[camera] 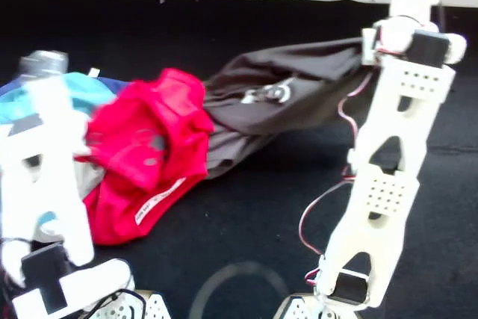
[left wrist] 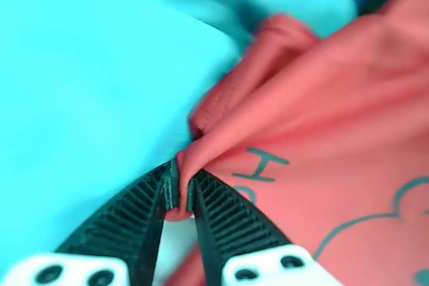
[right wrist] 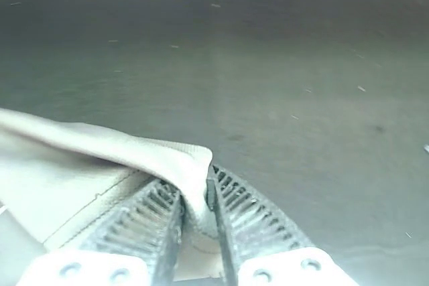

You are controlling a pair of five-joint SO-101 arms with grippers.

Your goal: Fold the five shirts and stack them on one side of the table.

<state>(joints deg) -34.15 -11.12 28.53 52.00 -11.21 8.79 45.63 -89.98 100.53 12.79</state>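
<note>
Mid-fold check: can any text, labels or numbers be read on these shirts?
Nothing reads cleanly.
Teal print on the red shirt: cut off, no whole word readable.
White label on the red shirt: too small to read.
White graphic on the dark shirt: blurred, unreadable.

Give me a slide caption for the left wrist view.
Left claw shut on a fold of the red shirt, beside the turquoise shirt.

Beyond the left jaws, the teal shirt (camera: 89, 89) fills the left side of the picture; print on the red shirt (left wrist: 322, 132) runs off the picture's edge beside them.
</note>
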